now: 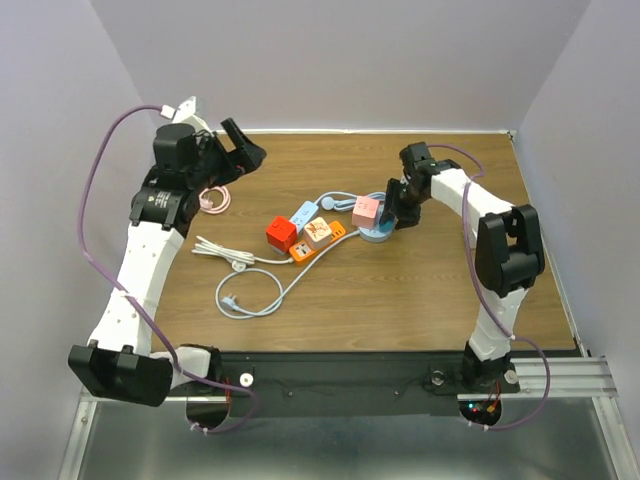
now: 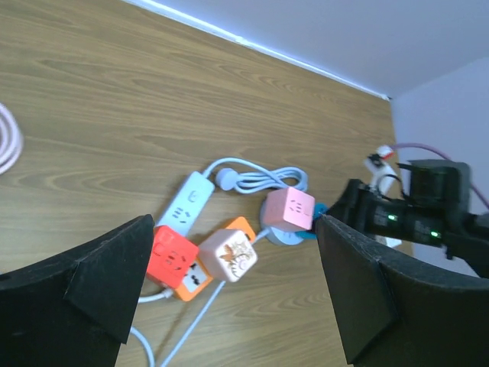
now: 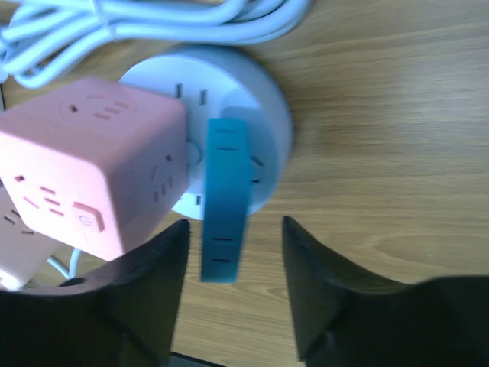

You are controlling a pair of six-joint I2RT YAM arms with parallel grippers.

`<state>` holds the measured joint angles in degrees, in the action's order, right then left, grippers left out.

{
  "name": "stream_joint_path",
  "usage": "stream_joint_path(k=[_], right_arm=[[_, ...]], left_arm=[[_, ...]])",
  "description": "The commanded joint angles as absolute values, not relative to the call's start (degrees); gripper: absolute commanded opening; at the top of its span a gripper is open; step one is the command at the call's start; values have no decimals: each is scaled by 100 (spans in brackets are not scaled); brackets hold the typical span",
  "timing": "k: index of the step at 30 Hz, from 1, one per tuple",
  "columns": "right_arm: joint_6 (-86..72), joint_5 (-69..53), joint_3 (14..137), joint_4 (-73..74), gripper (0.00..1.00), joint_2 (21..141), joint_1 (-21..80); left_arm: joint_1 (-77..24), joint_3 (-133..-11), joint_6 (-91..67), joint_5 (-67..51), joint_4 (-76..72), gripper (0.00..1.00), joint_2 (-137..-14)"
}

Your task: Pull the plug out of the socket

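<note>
Looking down from above, the wooden tabletop (image 1: 430, 290) carries a tangle of power gear at its middle. The right claw (image 1: 385, 222) is down at the round pale-blue socket disc (image 1: 376, 235), and a pink cube adapter (image 1: 367, 210) sits on the disc's left side. Left of that cluster a red cube adapter (image 1: 281, 233), a beige cube adapter (image 1: 318, 231), an orange power strip (image 1: 336, 232) and a pale-blue power strip (image 1: 303, 213). A white cable (image 1: 225, 253) trails off to the left. Far over on the left, the left claw (image 1: 240, 150) hangs high, well apart from the disc and near a pink coiled cable (image 1: 214, 200).

Over to the left wrist view: the left claw (image 2: 234, 229) is spread wide, with nothing between its black fingers (image 2: 107, 283). It looks across at the cubes and strips from a distance.

Now the right wrist view, right on the action. A teal flat plastic plug (image 3: 225, 199) is seated in the socket disc, just beside the pink cube. The right claw (image 3: 234, 229) is at a narrow spread, one finger on each side of the plug's near end. The left finger is very close and a clear gap shows on the right, so nothing is clamped. A bundled pale-blue cable (image 3: 153, 15) lies beyond the disc.
</note>
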<state>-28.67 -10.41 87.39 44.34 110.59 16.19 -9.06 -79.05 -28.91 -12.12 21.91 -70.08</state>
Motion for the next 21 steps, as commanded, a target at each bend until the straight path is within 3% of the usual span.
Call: stream_joint_path(k=[1, 3, 4, 6, 16, 19, 20, 21], right_arm=[[-2997, -1011, 8842, 4087, 41, 11065, 1889], [-2988, -993, 8772, 4087, 29, 11083, 1890], [-2936, -941, 8728, 4087, 13, 11022, 1890], [-2848, -792, 8596, 4096, 0, 10856, 1898], [-2496, -993, 6866, 4148, 0, 9098, 1890], [-2478, -1098, 6531, 4245, 0, 8711, 1890], [-2452, -1186, 6408, 4332, 0, 8579, 1898], [-2426, -1230, 6355, 4368, 0, 8578, 1898]], left_arm=[[-1537, -8279, -3137, -1564, 2022, 99, -6960], [-1924, -8271, -3181, -1547, 1978, 99, -7084], [-2055, -8271, -3216, -1521, 1969, 99, -7127], [-2302, -8332, -3243, -1451, 1951, 99, -7215], [-4007, -8429, -3542, -194, 2031, 95, -8277], [-4437, -8437, -3621, -53, 2004, 77, -8753], [-4639, -8437, -3630, -44, 1969, 59, -8971], [-4710, -8438, -3656, 121, 1969, 49, -8974]])
